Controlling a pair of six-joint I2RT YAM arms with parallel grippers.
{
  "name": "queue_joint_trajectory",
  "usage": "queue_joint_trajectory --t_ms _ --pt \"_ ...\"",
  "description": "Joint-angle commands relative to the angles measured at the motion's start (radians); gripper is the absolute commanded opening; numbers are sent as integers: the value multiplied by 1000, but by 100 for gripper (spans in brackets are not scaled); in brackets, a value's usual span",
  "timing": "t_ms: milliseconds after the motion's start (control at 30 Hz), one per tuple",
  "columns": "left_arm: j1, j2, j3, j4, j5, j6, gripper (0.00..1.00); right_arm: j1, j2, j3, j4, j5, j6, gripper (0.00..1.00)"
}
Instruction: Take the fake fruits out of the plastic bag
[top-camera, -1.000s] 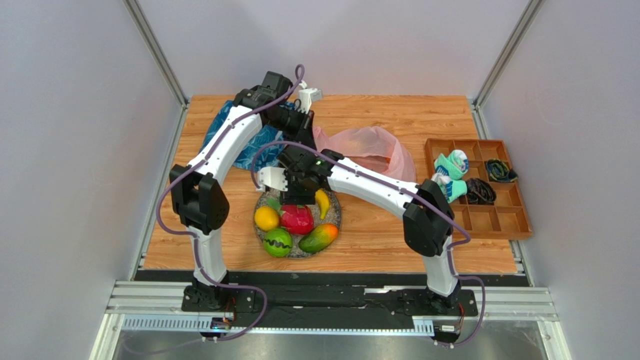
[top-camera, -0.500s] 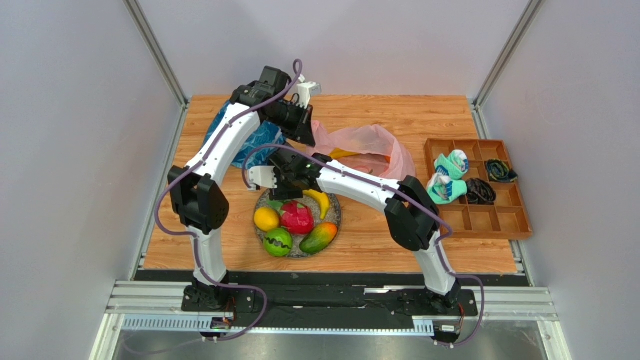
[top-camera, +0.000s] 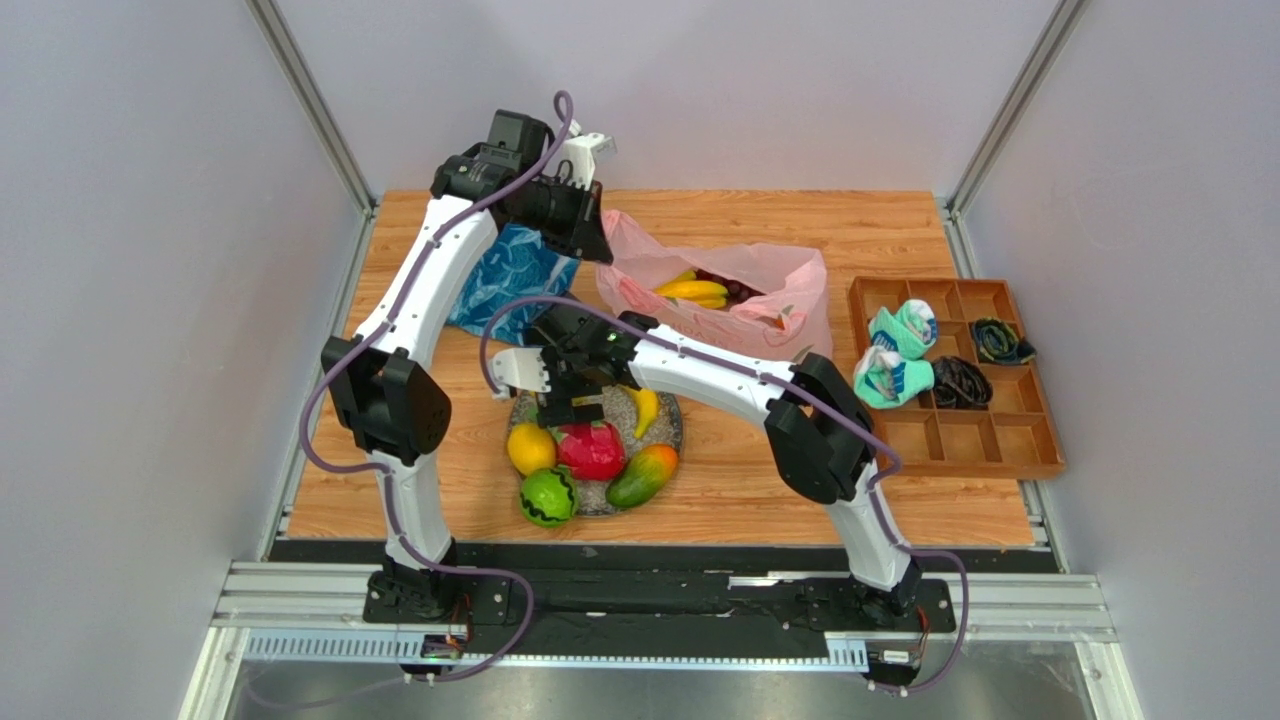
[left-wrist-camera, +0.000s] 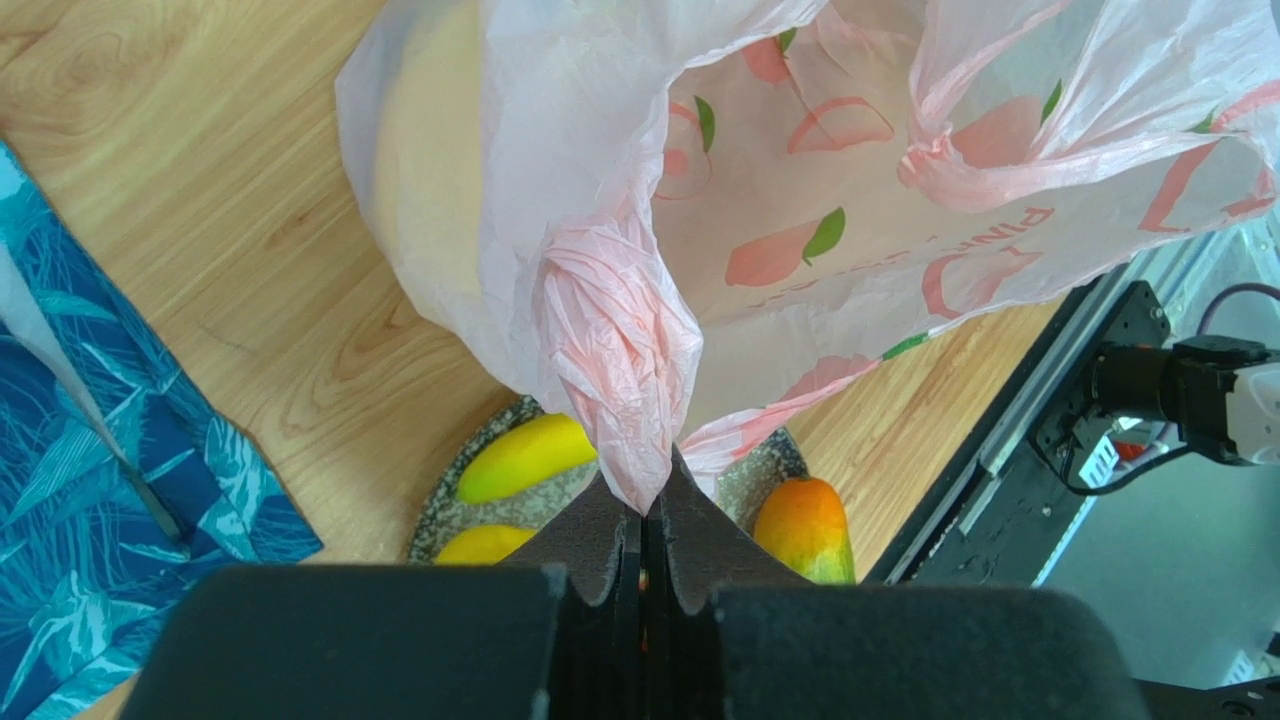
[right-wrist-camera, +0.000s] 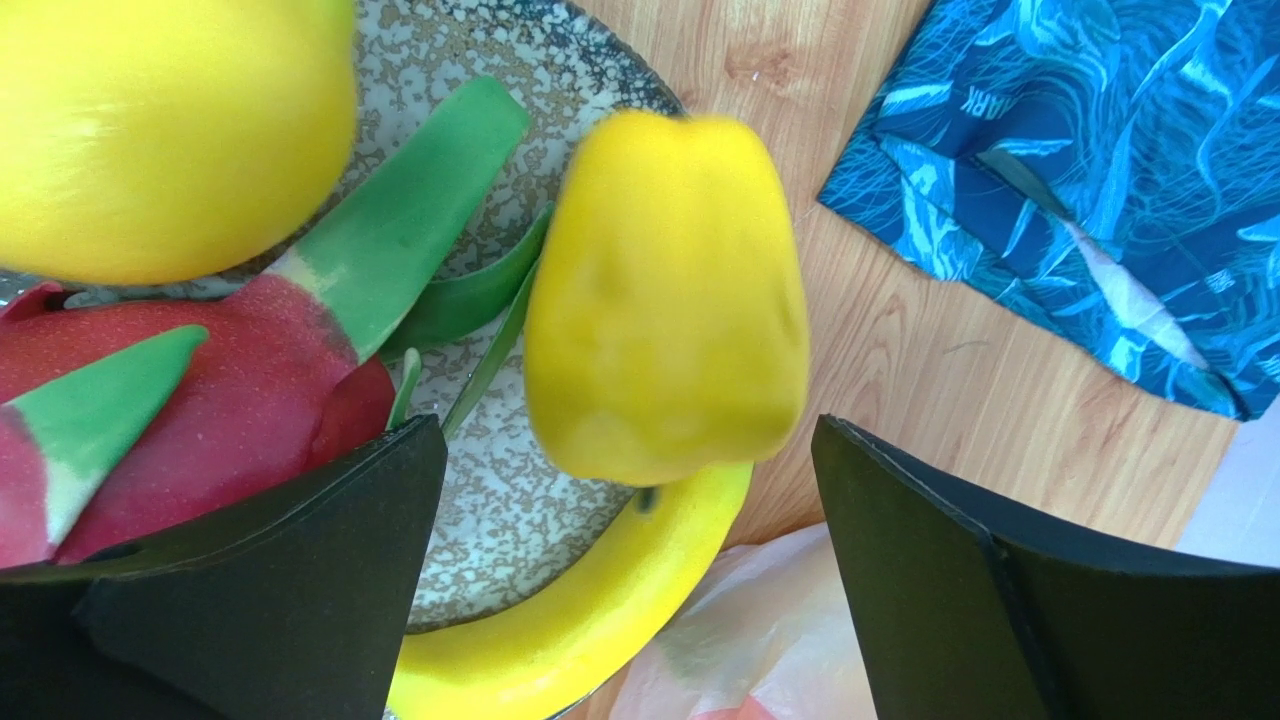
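- Pink plastic bag (top-camera: 721, 285) at tabletop rear, handle pinched tight in left hand (left-wrist-camera: 646, 518), bananas (top-camera: 694, 288) inside.
- Over speckled plate (right-wrist-camera: 511, 525), right hand (right-wrist-camera: 624, 435) spread, yellow fruit (right-wrist-camera: 661, 300) loose between.
- Probably mid-unloading; next, reaching into bag for bananas.

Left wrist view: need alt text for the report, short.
The left arm's shut fingers pinch a twisted fold of the pink peach-printed plastic bag, holding it up over the wooden table. Beneath it a speckled plate holds a yellow fruit and a red-green mango; a blue leaf-patterned cloth lies at left.
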Motion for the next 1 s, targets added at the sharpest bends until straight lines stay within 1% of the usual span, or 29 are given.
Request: queue_joint_trajectory --t_ms 0,67,167,233,300,333,367,400,433,500,533,600,633,667,700,733,767,800,867,933,967 --pt "-1 -6 5 17 25 -14 0 -3 -1 74 -35 -24 62 100" --pt "-1 -1 25 16 20 -14 0 -5 -10 116 -79 -33 104 100" --pt "0 6 39 19 2 -14 0 -5 -68 124 -103 -31 158 100" --pt "5 14 40 19 2 -14 0 -3 -151 101 -101 -22 184 100" --pt "5 26 40 20 7 -14 0 -3 -215 24 -74 -5 231 100" --pt "5 29 40 20 8 -14 0 -3 -272 -6 -61 22 245 100" --pt "5 34 40 20 11 -14 0 -6 -301 -68 -38 42 268 100" --pt "5 37 39 20 14 -14 0 -3 -324 -91 -34 59 277 100" --pt "5 38 39 20 16 -14 0 -3 -372 -109 -38 41 282 100" --pt "8 38 37 22 25 -37 0 -2 -409 -142 -114 -43 242 100" --pt "10 37 37 22 30 -40 0 0 -436 -149 -166 -117 227 100" --pt "17 35 57 11 39 -32 1 3 -446 -160 -196 -168 234 100" --pt "20 31 60 8 39 -28 5 3 -446 -157 -213 -189 253 100" --pt "25 23 60 9 37 -26 12 3 -429 -151 -228 -205 269 100" --pt "37 17 51 11 46 -28 15 3 -420 -136 -251 -229 298 100" --pt "43 15 47 12 56 -29 17 3 -407 -113 -288 -304 308 100" --pt "51 9 37 14 68 -34 20 10 -392 -107 -296 -342 308 100" --pt "68 6 21 19 97 -41 21 16 -386 -103 -305 -376 296 100" --pt "89 6 4 25 138 -69 22 42 -364 -97 -317 -470 221 100" --pt "128 8 -12 34 221 -87 22 61 -322 -93 -290 -551 153 100" --pt "141 5 -19 51 282 -115 23 87 -306 -93 -275 -567 138 100"
